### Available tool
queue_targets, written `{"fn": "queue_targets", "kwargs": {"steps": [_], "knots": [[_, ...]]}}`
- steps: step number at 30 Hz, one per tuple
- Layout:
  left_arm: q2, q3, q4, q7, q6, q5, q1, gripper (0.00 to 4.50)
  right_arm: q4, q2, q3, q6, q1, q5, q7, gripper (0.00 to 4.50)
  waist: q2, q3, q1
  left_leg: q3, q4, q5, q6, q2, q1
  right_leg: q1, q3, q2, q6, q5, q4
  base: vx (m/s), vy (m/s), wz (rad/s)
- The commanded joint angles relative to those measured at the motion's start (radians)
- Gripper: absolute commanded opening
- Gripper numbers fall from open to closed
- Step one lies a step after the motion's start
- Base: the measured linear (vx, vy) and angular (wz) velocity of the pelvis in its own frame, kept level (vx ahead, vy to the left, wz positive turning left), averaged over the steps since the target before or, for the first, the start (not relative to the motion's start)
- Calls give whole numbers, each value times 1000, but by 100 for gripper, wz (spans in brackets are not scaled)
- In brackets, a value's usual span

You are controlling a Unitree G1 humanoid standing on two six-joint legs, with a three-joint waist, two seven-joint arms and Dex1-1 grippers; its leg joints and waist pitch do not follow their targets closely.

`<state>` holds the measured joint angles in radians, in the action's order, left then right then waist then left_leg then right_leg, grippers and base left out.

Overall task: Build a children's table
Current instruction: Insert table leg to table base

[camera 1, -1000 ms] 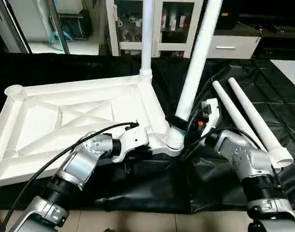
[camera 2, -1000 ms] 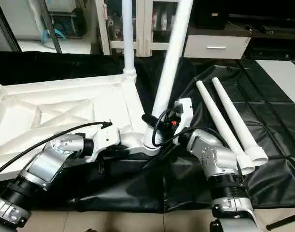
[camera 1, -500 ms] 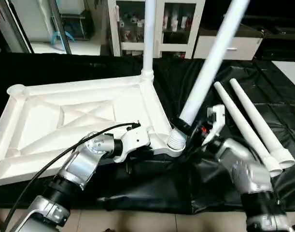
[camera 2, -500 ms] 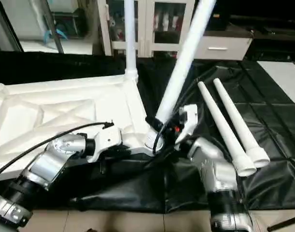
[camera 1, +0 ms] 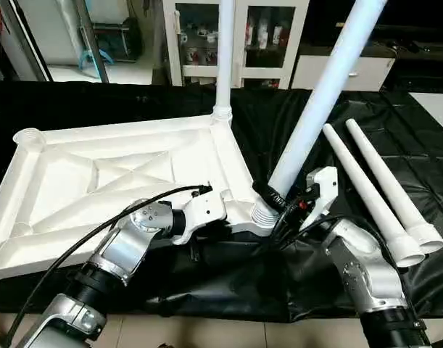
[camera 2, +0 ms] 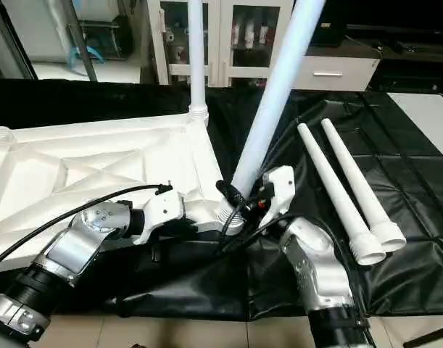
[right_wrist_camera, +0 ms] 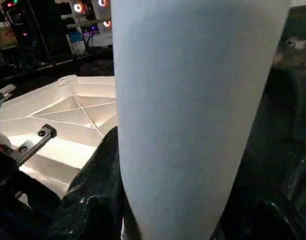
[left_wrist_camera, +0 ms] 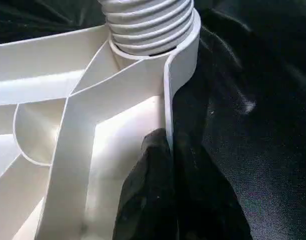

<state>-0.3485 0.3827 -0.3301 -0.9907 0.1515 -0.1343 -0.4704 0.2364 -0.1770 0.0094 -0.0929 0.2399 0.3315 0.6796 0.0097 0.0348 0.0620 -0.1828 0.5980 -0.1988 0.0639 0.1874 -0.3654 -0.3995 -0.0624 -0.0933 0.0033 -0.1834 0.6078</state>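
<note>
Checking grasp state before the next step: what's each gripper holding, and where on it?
Left gripper is pinched shut on the tabletop's rim wall, beside the near corner socket. Right gripper clamps the tilted leg low on its tube, just above the threaded end.

Head stereo pair: two views from above the near edge of the black-draped surface (camera 1: pixel 206 290), facing forward and down over both forearms; they share the upturned table top (camera 1: pixel 98 174), its leaning leg (camera 1: pixel 315 109) and two loose legs (camera 1: pixel 381 188). Left wrist view: very near, along the left pincer (left_wrist_camera: pixel 165 150) toward the near-right corner socket (left_wrist_camera: pixel 188 50). Right wrist view: very near, against the leaning leg, table top beyond.
</note>
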Motion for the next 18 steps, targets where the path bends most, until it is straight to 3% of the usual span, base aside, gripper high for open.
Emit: {"fn": "queue_targets", "kwargs": {"steps": [1, 5, 8, 10, 18], "knots": [[-1, 17, -32, 7, -4, -10, 9, 0, 41, -42, -8, -15, -40, -64, -37, 188, -3, -47, -9, 14, -88, -270, -8, 42, 12, 33, 44, -48, -184, -262, -82, 0, 0, 0], [0, 17, -34, 9, -6, -10, 8, 0, 40, -52, 11, -4, -44, -81, -31, 188, -4, -46, -10, 14, -90, -284, -5, 42, 12, 33, 44, -49, -175, -288, -85, 0, 0, 0], [-1, 20, -36, 12, -9, -13, 8, 0, 39, -90, 87, 1, -52, -141, 13, 188, -6, -44, -10, 14, -90, -292, -3, 42, 12, 31, 45, -48, -165, -309, -88, 0, 0, 0], [0, 21, -36, 12, -9, -13, 7, 0, 41, -97, 98, 0, -52, -149, 21, 188, -10, -43, -12, 14, -90, -291, -7, 42, 10, 32, 45, -48, -159, -315, -89, 0, 0, 0], [2, 19, -39, 24, -12, -12, 6, 0, 82, -84, 63, -20, -46, -114, -24, 188, -12, -44, -15, 16, -94, -332, -2, 43, 12, 28, 46, -49, -158, -336, -92, 0, 0, 0]]}}
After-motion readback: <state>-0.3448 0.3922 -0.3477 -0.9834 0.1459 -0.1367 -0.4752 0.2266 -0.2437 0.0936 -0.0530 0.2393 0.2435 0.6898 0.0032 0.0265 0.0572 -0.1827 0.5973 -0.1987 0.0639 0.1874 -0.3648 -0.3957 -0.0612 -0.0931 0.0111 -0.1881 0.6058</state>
